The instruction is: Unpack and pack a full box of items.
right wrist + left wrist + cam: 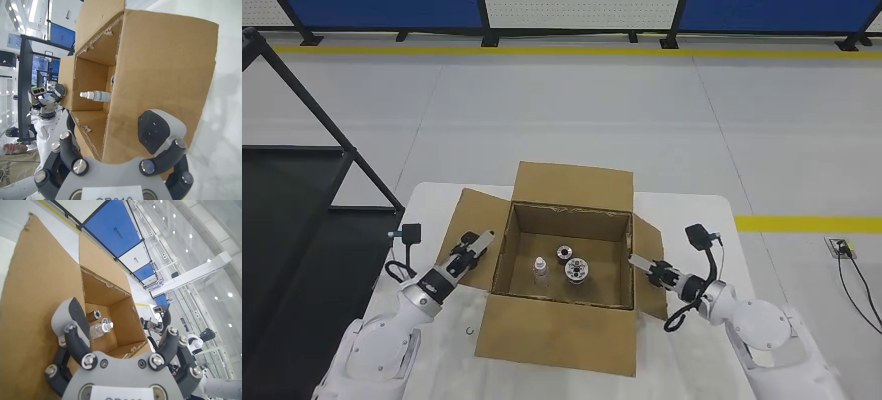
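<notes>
Centrally on the white counter (432, 200) sits the open cardboard box (557, 340), flaps spread. The left hand (477, 250), released, hangs over its left flap; the right hand (647, 268), also released, straddles the right flap. Inside stand a small spray bottle (540, 266) and two metal cylinders (576, 268).
</notes>
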You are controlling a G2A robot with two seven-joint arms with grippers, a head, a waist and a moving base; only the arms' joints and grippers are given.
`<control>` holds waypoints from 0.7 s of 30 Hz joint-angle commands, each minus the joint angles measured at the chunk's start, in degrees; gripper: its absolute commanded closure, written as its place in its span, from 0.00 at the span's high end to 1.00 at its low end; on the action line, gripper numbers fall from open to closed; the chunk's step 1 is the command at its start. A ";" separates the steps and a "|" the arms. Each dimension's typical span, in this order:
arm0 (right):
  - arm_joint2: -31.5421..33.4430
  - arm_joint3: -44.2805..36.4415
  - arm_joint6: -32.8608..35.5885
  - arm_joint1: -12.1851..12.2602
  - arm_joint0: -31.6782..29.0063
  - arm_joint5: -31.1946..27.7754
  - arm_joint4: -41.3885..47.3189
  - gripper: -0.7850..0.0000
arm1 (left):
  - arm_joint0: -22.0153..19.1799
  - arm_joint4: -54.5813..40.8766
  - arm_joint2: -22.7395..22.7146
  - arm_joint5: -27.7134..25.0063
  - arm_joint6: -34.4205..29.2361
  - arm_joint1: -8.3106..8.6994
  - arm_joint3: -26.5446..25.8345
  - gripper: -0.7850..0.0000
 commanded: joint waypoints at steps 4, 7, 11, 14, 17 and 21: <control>0.09 -7.61 -4.63 -0.04 -2.26 -0.48 -0.74 1.00 | 1.10 -1.01 -0.77 -1.74 1.53 0.09 -1.79 1.00; -1.41 -12.22 -6.01 -0.11 -2.90 0.31 -3.32 1.00 | 1.76 -1.13 -1.27 -3.01 3.02 0.12 -2.73 1.00; -4.71 -14.68 -7.80 -0.47 -2.26 2.15 -6.02 1.00 | 2.02 -2.05 -1.53 -3.95 2.86 0.20 -3.70 1.00; -4.71 -14.68 -7.80 -0.47 -2.26 2.15 -6.02 1.00 | 1.97 -1.77 -1.48 -4.09 2.29 0.26 -4.08 1.00; -4.71 -14.68 -7.80 -0.47 -2.26 2.15 -6.02 1.00 | 1.97 -1.77 -1.48 -4.09 2.29 0.26 -4.08 1.00; -4.71 -14.68 -7.80 -0.47 -2.26 2.15 -6.02 1.00 | 1.97 -1.77 -1.48 -4.09 2.29 0.26 -4.08 1.00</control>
